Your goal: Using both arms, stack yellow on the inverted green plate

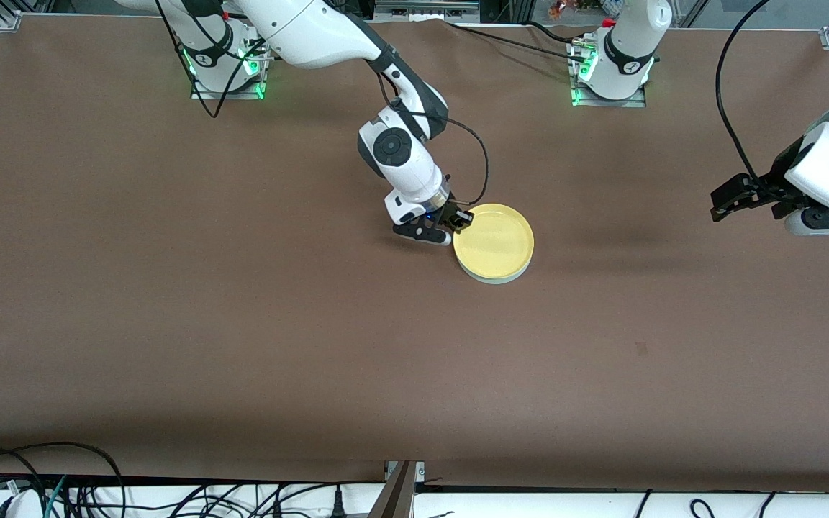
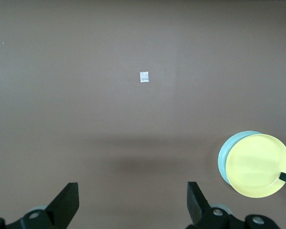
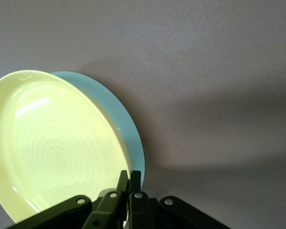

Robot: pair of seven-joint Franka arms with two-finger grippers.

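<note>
The yellow plate [image 1: 494, 240] sits on top of the green plate [image 1: 490, 277], near the middle of the brown table [image 1: 170, 324]; only a thin green edge shows beneath it. The right gripper [image 1: 458, 220] is clamped on the yellow plate's rim, at the edge toward the right arm's end. To finish well, it should release gently and lift straight up so the yellow plate stays centred. Both plates are empty. The left gripper [image 1: 735, 196] waits well away from the plates, toward the left arm's end, its jaws wide apart.

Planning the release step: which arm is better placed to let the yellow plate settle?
Right: its end effector is shut on the yellow plate, over the green plate. The left end effector waits open.
</note>
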